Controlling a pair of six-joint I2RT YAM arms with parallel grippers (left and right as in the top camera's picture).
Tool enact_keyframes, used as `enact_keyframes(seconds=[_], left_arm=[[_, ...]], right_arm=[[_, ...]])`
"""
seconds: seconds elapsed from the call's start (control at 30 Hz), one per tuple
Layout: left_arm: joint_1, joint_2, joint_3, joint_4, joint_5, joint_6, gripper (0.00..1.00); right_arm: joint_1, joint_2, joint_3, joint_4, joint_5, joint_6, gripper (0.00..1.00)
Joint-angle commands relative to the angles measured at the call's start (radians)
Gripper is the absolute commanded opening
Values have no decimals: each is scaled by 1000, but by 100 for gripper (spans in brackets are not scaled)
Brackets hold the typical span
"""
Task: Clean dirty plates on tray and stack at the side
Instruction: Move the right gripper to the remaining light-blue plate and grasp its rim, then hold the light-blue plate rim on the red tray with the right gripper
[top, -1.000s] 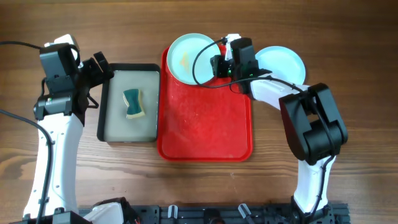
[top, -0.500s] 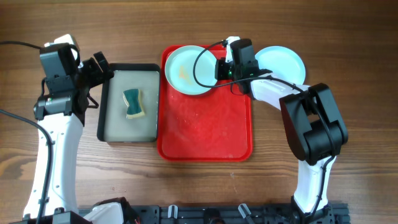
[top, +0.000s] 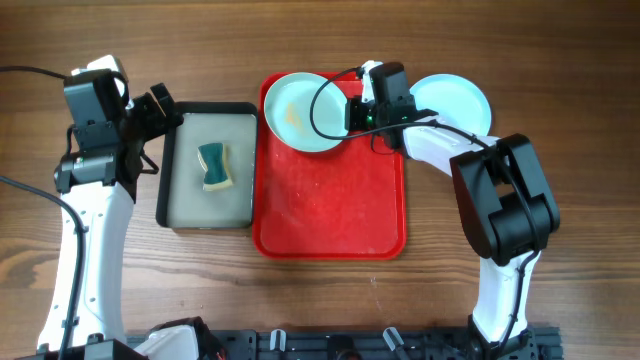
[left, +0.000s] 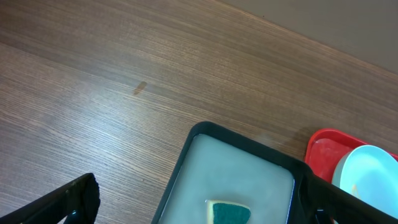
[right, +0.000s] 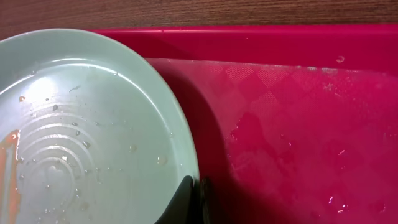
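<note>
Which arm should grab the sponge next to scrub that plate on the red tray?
Left. The left fingers are open, close to the sponge in the black tray; the right fingers are pinching the plate rim.

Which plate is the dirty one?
The mint plate on the red tray, pinched at its rim by the right claw. It has an orange smear. The other plate, on the wooden table, looks clean.
</note>
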Motion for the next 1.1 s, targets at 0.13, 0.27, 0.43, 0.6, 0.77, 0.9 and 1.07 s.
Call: enact_keyframes(seconds=[0.13,0.27,0.43,0.6,0.77,0.9,1.07], left_arm=[[5,4,6,2,-6,-9,100],[5,4,6,2,-6,-9,100],[5,4,6,2,-6,-9,100],[5,4,6,2,-6,-9,100],[5,4,6,2,-6,-8,100],[5,4,6,2,-6,-9,100],[5,4,6,2,-6,-9,100]], right_arm=[[4,-5,-11,-84,-16,23,4],[4,-46,-11,-198,-16,24,4],[4,-123,-11,-335,-7,48,4],[11,-232,-11,-570,53,48,4],[53,-233,-11,-702,53,45,9],[55,-233,-11,-666,53,-127,34],[55,-232,-13,-635,129,-175,35]])
